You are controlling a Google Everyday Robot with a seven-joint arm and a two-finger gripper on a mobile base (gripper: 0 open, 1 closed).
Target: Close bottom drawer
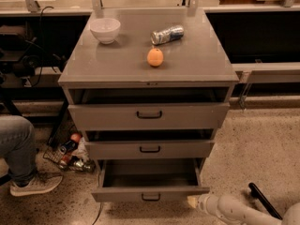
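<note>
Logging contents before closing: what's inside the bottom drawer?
The bottom drawer shows only bare grey floor; its back lies hidden under the middle drawer. The pincer sits by its front right corner.
</note>
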